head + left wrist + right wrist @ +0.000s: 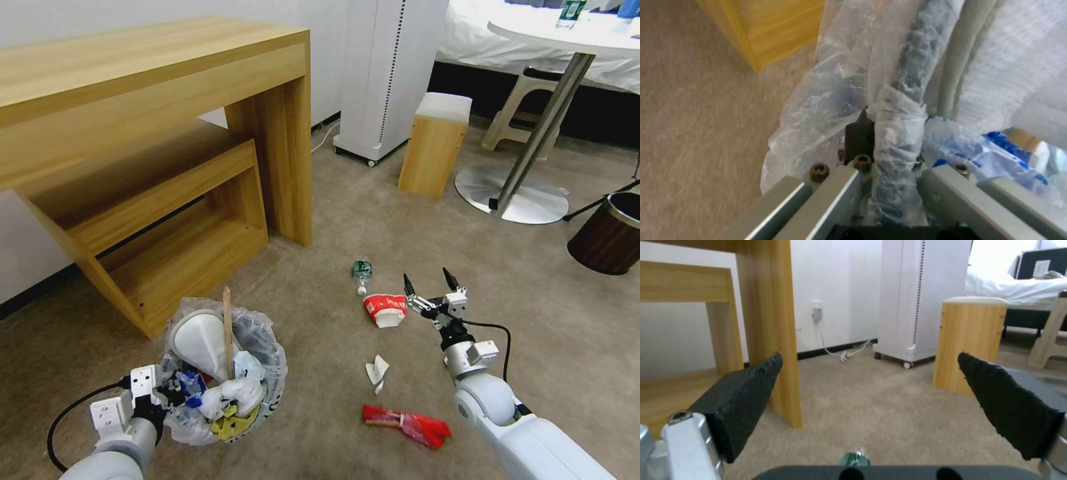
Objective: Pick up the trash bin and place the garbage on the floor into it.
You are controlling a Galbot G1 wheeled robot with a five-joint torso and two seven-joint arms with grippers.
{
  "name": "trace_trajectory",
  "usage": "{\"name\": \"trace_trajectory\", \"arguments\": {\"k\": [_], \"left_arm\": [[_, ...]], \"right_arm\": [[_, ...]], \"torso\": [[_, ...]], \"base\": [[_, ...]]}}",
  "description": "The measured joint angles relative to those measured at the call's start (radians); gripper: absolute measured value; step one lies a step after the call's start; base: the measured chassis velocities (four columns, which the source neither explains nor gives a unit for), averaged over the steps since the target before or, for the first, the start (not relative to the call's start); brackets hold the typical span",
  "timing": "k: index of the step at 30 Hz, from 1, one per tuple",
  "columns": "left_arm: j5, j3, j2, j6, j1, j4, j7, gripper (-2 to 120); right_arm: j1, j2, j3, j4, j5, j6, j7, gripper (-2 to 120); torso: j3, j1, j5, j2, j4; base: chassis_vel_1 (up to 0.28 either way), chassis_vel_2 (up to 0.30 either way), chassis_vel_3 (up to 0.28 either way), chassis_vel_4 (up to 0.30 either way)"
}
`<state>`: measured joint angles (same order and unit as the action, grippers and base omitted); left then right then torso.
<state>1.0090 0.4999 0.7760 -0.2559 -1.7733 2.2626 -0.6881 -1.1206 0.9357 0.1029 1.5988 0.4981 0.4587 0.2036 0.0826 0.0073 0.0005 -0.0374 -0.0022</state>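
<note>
The trash bin [260, 387], lined with a crinkly plastic bag, hangs at the lower left, stuffed with a white slipper [200, 343], a wooden stick [227, 327] and wrappers. My left gripper [175, 390] is shut on its bagged rim [898, 140]. On the floor [320, 347] lie a red-white paper bowl [386, 309], a green-label bottle [362, 271], crumpled paper [377, 372] and a red wrapper [408, 423]. My right gripper [432, 283] is open just right of the bowl, nothing between its fingers [751, 403]; the bottle [854, 459] peeks in low ahead.
A wooden desk [153, 133] with a low shelf stands at the left. A white appliance [387, 73], a wooden stool [433, 143] and a round table's base [513, 193] are at the back. A brown bin [610, 233] stands far right.
</note>
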Motion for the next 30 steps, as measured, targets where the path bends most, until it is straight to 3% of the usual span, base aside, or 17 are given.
{"name": "trace_trajectory", "arguments": {"k": [10, 15, 19, 23, 25, 30], "left_arm": [[0.004, 0.000, 0.006, 0.000, 0.004, 0.000, -0.004, 0], [-0.005, -0.004, 0.020, -0.002, -0.003, 0.000, -0.005, 0], [-0.024, -0.015, 0.035, -0.004, -0.011, 0.000, -0.005, 0], [-0.031, -0.016, 0.043, -0.005, -0.016, -0.002, -0.003, 0], [-0.044, -0.014, 0.055, -0.005, -0.026, -0.003, 0.002, 0], [-0.063, -0.011, 0.074, -0.005, -0.041, -0.008, 0.004, 0]], "right_arm": [[0.027, -0.007, -0.013, -0.021, -0.012, 0.025, 0.000, 100], [0.023, -0.027, -0.026, -0.021, -0.034, -0.034, 0.040, 100], [-0.009, -0.099, -0.113, -0.005, -0.006, -0.134, 0.076, 100], [-0.029, -0.152, -0.168, 0.004, 0.003, -0.171, 0.079, 100], [-0.049, -0.232, -0.277, 0.005, 0.004, -0.183, 0.066, 100], [-0.101, -0.258, -0.375, 0.014, 0.000, -0.203, 0.080, 100]], "torso": [[0.000, 0.001, -0.0005, 0.000, -0.0002], [0.000, 0.000, -0.0006, 0.000, 0.0000], [0.000, 0.000, 0.0000, 0.000, 0.0000], [0.000, 0.000, -0.0010, 0.000, -0.0002], [0.000, 0.000, -0.0006, 0.000, -0.0001], [0.000, 0.000, -0.0003, 0.000, -0.0001]], "base": [[-0.169, 0.168, 0.177, -0.180], [-0.034, 0.017, 0.028, -0.030], [0.014, -0.026, -0.025, 0.027], [0.000, 0.000, 0.000, 0.000], [0.000, 0.000, 0.000, 0.000], [0.000, 0.000, 0.000, 0.000]]}}
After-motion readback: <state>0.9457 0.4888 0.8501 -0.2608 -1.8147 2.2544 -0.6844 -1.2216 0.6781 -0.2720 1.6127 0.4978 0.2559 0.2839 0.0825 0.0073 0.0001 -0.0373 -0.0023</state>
